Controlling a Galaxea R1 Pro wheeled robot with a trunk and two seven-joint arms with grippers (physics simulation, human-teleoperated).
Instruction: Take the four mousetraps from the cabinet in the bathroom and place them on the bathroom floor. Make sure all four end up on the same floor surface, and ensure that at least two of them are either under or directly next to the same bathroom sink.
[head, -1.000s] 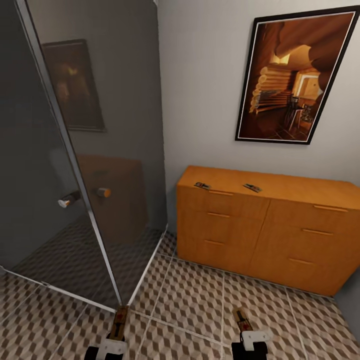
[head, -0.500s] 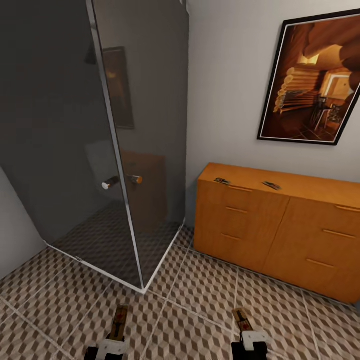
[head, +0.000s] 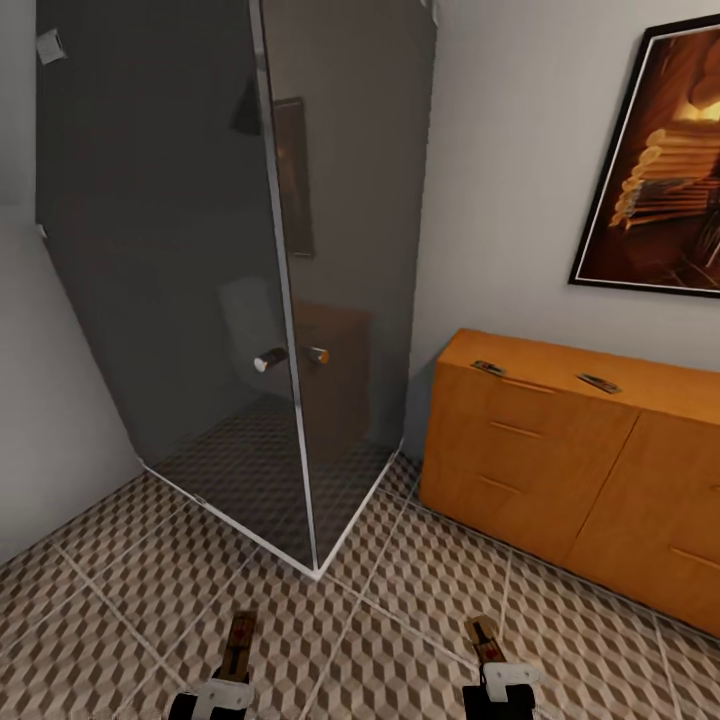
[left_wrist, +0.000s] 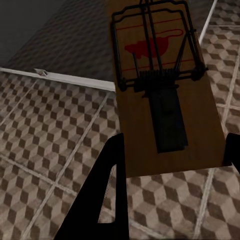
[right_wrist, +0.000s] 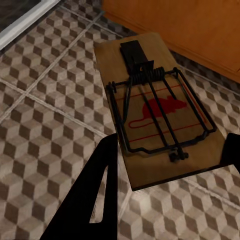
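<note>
Each of my grippers is shut on a mousetrap, a small brown board with a dark wire spring and a red mouse mark. My left gripper (head: 226, 682) (left_wrist: 170, 160) holds one mousetrap (head: 238, 643) (left_wrist: 160, 85) by its end, above the tiles. The right gripper (head: 503, 678) (right_wrist: 167, 165) holds another mousetrap (head: 484, 638) (right_wrist: 155, 110) the same way. Two more mousetraps (head: 488, 368) (head: 598, 383) lie on the flat top of the orange-brown cabinet (head: 530, 470) (right_wrist: 200, 25) at the right. The cube-patterned bathroom floor (head: 420, 590) (left_wrist: 50, 130) (right_wrist: 45, 100) spreads below both grippers.
A dark glass shower enclosure (head: 200, 250) with a metal frame and door knobs (head: 290, 357) stands ahead at the left, its corner reaching toward me. A framed picture (head: 670, 170) hangs above the cabinet. A pale wall (head: 50, 400) closes the left side.
The camera has swung left: the cabinet and picture slid toward the right edge and the shower moved to the middle. Both grippers still hold their mousetraps as before.
</note>
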